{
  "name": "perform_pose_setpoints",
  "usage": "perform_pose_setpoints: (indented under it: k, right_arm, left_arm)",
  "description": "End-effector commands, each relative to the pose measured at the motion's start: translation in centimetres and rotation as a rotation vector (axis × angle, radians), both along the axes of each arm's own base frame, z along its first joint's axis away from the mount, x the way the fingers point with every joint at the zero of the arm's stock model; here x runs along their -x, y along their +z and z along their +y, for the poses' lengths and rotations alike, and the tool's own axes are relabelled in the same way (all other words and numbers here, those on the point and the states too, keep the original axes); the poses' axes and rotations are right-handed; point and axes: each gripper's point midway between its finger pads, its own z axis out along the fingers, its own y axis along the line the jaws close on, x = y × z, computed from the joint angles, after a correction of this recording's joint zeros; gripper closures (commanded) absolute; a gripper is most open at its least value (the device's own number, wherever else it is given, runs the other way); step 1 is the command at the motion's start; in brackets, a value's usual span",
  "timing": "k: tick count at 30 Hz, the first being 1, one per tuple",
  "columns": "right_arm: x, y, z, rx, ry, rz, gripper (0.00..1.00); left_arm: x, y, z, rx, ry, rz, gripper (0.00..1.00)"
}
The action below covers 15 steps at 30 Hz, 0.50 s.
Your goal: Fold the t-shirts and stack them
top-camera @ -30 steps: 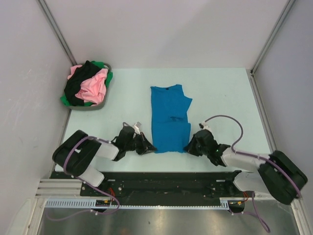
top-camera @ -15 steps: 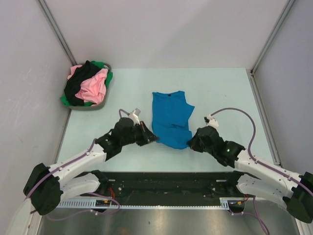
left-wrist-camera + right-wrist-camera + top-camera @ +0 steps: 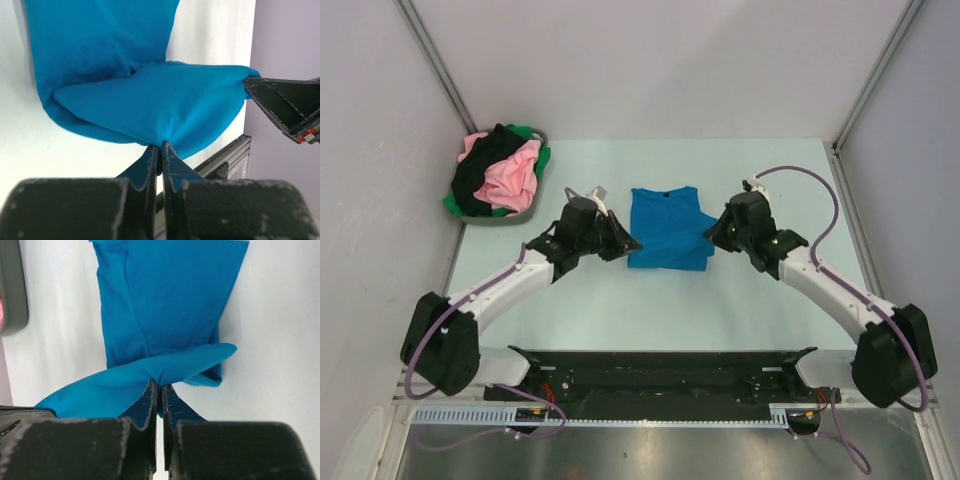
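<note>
Left pincer (image 3: 626, 243) and right pincer (image 3: 713, 238) each clamp a corner of the soft blue shirt (image 3: 665, 225), its smooth cloth sagging between them.

The top camera looks steeply down from high behind the near edge, taking in the whole table (image 3: 770, 180). Each wrist camera peers close along its own jaws, facing inward from opposite sides; all three views share the blue t-shirt (image 3: 665, 225) mid-table
</note>
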Motion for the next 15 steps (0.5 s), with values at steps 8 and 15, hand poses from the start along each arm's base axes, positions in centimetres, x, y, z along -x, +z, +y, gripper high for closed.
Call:
perform_pose_setpoints:
  k: [8,15]
  right_arm:
    - [-7.3,-0.5,1.7,-0.108,0.044,0.019,1.0]
    - [-10.7,-1.8,1.2,-0.138,0.01,0.05,1.0]
  left_arm:
    - [-8.8,1.0,0.5,0.045,0.027,-0.025,0.94]
    - [-13.3,-0.7,0.1,0.061,0.019,0.02,0.95]
